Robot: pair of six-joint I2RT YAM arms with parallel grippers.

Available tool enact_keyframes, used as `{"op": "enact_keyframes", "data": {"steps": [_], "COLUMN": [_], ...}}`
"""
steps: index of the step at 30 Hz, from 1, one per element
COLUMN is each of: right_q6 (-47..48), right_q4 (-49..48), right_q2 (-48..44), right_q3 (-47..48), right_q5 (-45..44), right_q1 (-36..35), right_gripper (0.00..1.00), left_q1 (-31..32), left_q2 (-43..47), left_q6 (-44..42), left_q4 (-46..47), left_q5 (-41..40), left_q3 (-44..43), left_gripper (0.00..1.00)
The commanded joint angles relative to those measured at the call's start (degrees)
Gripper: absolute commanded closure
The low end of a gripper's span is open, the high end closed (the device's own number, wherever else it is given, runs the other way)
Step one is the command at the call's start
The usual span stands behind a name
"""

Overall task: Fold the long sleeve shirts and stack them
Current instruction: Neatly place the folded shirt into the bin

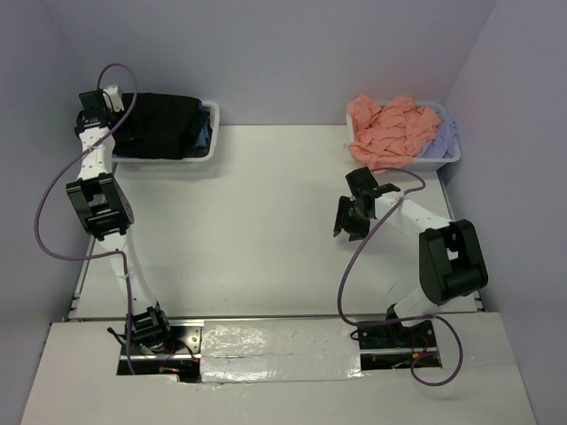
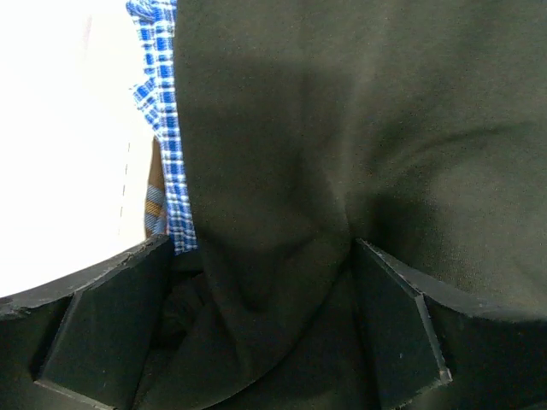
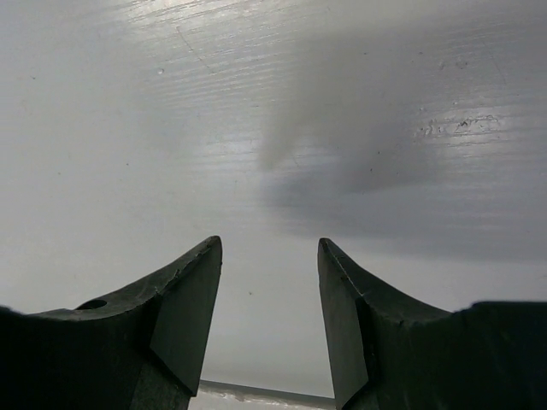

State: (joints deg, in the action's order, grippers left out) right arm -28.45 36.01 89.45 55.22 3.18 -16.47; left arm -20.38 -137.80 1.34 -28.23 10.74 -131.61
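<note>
A large black long sleeve shirt (image 1: 164, 124) lies in the white bin (image 1: 168, 161) at the back left, over a blue-checked shirt (image 1: 205, 133). My left gripper (image 1: 99, 111) hangs over the bin's left end. In the left wrist view the left gripper (image 2: 261, 248) is open, its fingers (image 2: 389, 316) wide apart. Loose folds of black shirt (image 2: 342, 128) lie between them, and a strip of blue-checked shirt (image 2: 167, 128) shows beside it. My right gripper (image 1: 342, 221) hovers over the bare table. In the right wrist view the right gripper (image 3: 269, 243) is open and holds nothing.
A second white bin (image 1: 452, 158) at the back right holds a crumpled salmon-pink shirt (image 1: 390, 128) and a pale lavender one (image 1: 441, 142). The white table (image 1: 257, 230) stretches between the bins and the arm bases. Purple cables loop beside both arms.
</note>
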Motion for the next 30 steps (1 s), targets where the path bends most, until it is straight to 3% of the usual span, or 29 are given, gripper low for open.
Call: {"op": "enact_keyframes", "data": {"steps": [1,8,13,18,20,23,27,28,30], "right_q6": [0.23,-0.03,-0.2,-0.21,-0.21,-0.21,-0.12,-0.12,-0.03], "right_q4": [0.38,-1.29,-3.31,-4.8,-5.42,-5.86,-5.95,-5.95,-5.86], "right_q2": [-2.97,-3.23,-3.14,-2.97,-2.79,-2.61,-2.61,-2.61,-2.88], "right_q3": [1.38,-0.55,-1.61,-3.1,-3.71,-4.24,-4.86,-5.03,-5.21], "right_q5": [-0.9,0.24,1.3,2.44,2.62,2.97,3.06,2.97,2.71], "right_q1": [0.04,0.03,0.21,0.21,0.21,0.12,0.12,0.12,0.12], "right_gripper": [0.44,0.43,0.43,0.43,0.43,0.43,0.43,0.43,0.43], "left_q1": [0.08,1.04,2.45,5.96,9.98,13.25,15.1,15.46,15.81], "left_q2": [3.14,11.66,17.73,20.9,21.16,21.95,21.96,21.52,21.08], "left_q6": [1.47,-4.76,-10.56,-20.21,-27.42,-31.57,-32.11,-32.11,-31.67], "left_q4": [0.45,0.54,-0.6,-6.82,-11.49,-11.85,-11.94,-12.37,-13.26], "left_q5": [1.47,6.91,11.76,10.18,6.59,1.13,-0.98,-0.12,0.77], "left_q3": [-1.28,-1.37,3.89,7.59,10.4,15.67,17.88,17.71,17.7], "left_gripper": [0.01,0.01,0.01,0.01,0.0,0.01,0.15,0.23,0.32]}}
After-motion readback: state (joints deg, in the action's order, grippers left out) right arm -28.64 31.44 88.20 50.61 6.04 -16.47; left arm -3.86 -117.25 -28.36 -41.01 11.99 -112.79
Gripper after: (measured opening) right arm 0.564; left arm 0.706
